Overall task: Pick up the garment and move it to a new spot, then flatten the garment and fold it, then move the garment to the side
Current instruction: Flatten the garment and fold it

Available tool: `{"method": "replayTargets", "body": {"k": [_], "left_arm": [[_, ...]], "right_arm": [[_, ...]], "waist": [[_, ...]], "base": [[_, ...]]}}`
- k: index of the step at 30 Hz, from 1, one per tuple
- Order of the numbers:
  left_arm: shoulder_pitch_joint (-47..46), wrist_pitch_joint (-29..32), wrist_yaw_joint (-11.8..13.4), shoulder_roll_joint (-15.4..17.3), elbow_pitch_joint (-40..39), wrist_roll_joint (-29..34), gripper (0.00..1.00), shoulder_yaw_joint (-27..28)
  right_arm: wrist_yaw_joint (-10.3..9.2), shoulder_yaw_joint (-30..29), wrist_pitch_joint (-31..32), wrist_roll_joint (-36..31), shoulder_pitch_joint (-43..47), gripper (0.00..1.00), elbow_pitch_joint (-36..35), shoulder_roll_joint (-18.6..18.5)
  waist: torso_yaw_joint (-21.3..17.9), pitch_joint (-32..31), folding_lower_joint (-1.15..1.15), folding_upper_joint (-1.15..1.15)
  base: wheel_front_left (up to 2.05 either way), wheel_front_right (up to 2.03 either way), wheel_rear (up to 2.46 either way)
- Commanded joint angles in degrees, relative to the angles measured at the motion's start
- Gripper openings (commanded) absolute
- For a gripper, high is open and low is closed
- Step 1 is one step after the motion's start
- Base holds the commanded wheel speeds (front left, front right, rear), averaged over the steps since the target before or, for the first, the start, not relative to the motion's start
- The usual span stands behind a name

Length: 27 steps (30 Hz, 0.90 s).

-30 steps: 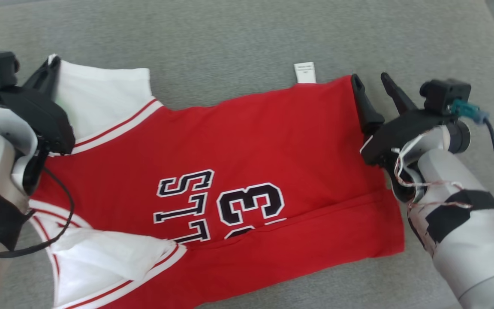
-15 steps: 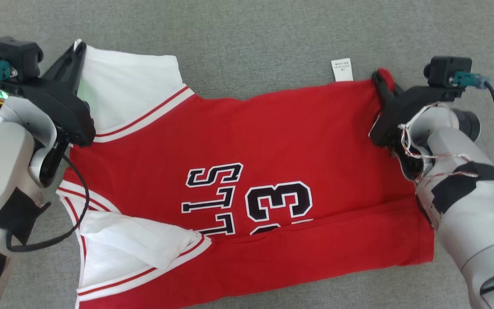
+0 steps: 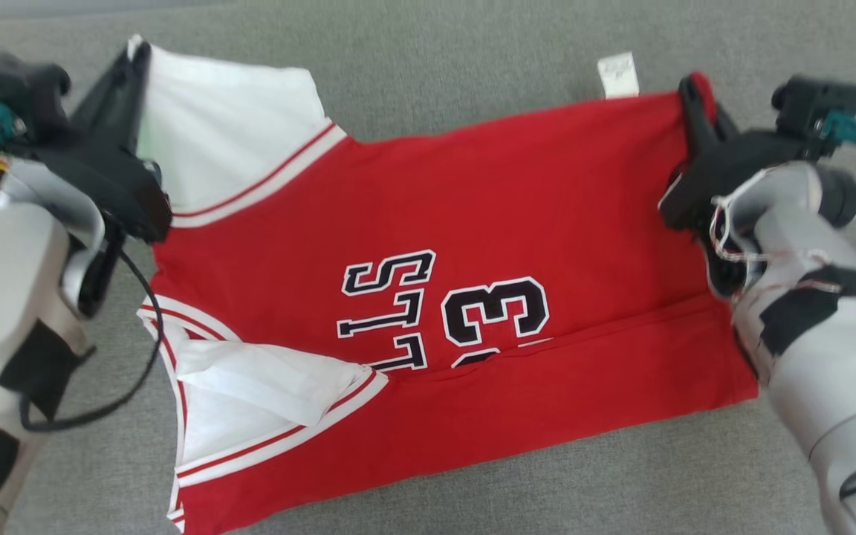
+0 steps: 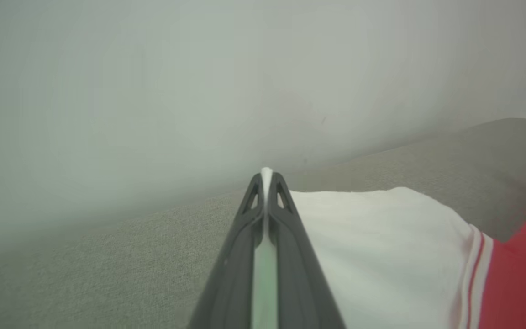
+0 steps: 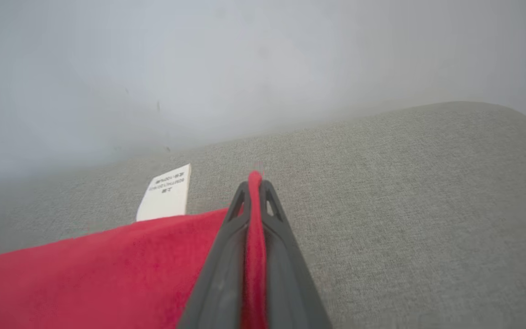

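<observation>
- Red-and-white cloth jersey [image 3: 472, 215] lies on grey woven surface [image 3: 435, 44].
- Left gripper [image 3: 137, 53] clamps its white sleeve edge.
- Right gripper [image 3: 689, 83] clamps its red hem corner.

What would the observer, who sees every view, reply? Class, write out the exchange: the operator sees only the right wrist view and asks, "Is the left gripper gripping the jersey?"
Observer: Yes. The left gripper is shut on the far white sleeve of the jersey.
Operator: Does the jersey lie flat?
Observer: Not fully. The near sleeve is rumpled.
Operator: Which side faces up?
Observer: The printed side: a black 3 shows.
</observation>
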Motion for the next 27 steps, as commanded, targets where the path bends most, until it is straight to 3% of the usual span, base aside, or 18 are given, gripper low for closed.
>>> {"method": "replayTargets", "body": {"k": [1,7,18,22,27], "left_arm": [[2.5,-1.0,0.1,-0.1,-0.7,-0.6,0.0,-0.4],[8.3,-2.8,0.1,0.5,-5.5,-1.6,0.0,-1.2],[31.7,-3.8,4.2,2.6,-30.7,0.9,0.0,6.1],[41.7,-3.8,5.1,1.1,-38.7,2.8,0.0,8.2],[48.6,-3.8,5.1,-1.8,-40.2,5.0,0.0,8.1]], "right_arm": [[0.08,0.4,-0.5,1.8,2.8,0.0,-0.7,0.0],[0.08,2.4,-1.5,5.2,8.2,0.0,-5.1,-2.1],[0.08,5.4,-2.9,13.5,22.4,0.0,-18.8,-9.2],[0.08,3.6,-2.9,15.5,27.2,0.0,-22.8,-11.5],[0.08,-0.1,-2.9,15.9,33.7,0.0,-27.4,-12.8]], "waist": [[0.5,-1.8,0.0,0.0],[1.1,-4.2,0.0,0.0],[2.8,-8.9,0.0,0.0],[4.4,-9.4,0.0,0.0],[6.5,-10.1,0.0,0.0]], "base": [[0.0,0.0,0.0],[0.0,0.0,0.0],[0.0,0.0,0.0],[0.0,0.0,0.0],[0.0,0.0,0.0]]}}
